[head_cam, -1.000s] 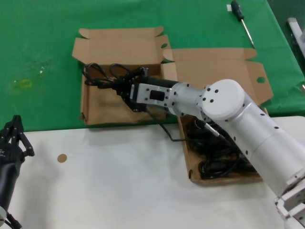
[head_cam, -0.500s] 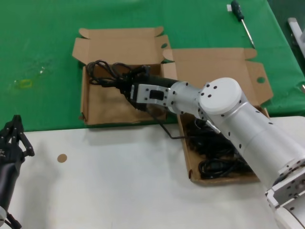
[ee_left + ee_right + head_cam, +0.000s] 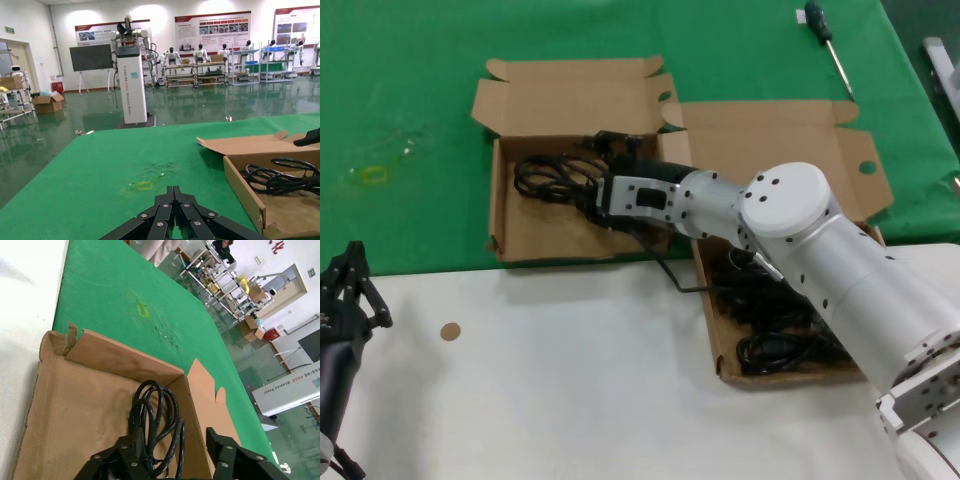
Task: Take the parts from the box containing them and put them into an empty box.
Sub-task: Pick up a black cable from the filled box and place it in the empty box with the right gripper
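The narrower cardboard box [image 3: 525,235] with rounded lid tabs lies open on the green cloth, left of the wider box [image 3: 720,350]. One black cord bundle [image 3: 555,178] lies on the narrower box's floor by its back wall. My right gripper [image 3: 598,175] hovers over that bundle's near end with its jaws apart. In the right wrist view the bundle [image 3: 152,410] runs beside one finger of the right gripper [image 3: 169,437], with a gap to the other. Several more cord bundles [image 3: 770,320] fill the wider box. My left gripper [image 3: 350,270] is parked shut at the table's near left.
A black-handled screwdriver [image 3: 825,40] lies at the far right on the green cloth. One cord runs over the wider box's left wall to my right gripper. A small brown disc [image 3: 450,331] lies on the white table. The left wrist view shows the narrower box's wall [image 3: 245,185].
My right gripper held the bundle above the narrower box's back left; now the bundle lies on the box floor and the jaws have opened.
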Controlling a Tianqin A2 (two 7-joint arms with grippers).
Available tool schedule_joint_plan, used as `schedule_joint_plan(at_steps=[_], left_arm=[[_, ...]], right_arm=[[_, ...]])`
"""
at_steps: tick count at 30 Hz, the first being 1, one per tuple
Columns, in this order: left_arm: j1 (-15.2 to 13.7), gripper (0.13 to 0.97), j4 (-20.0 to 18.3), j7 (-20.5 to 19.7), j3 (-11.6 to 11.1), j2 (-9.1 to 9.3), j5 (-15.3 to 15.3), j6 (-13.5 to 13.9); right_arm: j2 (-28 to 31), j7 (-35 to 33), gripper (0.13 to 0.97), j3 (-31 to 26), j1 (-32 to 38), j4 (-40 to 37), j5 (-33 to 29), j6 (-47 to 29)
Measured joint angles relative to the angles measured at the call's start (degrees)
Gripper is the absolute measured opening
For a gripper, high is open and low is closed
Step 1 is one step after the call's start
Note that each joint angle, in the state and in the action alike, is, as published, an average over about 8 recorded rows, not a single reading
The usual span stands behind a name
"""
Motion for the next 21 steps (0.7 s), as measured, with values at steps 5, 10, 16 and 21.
schedule_joint_plan(at_steps=[5,10,16,21], left_arm=[[0.00,0.152,0.00,0.00,0.00,0.00,0.00,0.00],[0.00,0.152,0.00,0.00,0.00,0.00,0.00,0.00],[0.00,0.152,0.00,0.00,0.00,0.00,0.00,0.00],[0.00,0.158,0.00,0.00,0.00,0.00,0.00,0.00]], right_arm=[[0.62,0.84,0.447,-0.04,-0.28,1.15,-0.18,-0.01],[2.05,4.44,0.552,-0.51,-0.97,4.28,-1.43,-0.03],[3.48,8.55,0.680,-1.01,-1.66,7.61,-3.04,-0.03],[3.69,9.15,0.788,-1.08,-1.76,8.10,-3.31,-0.06]])
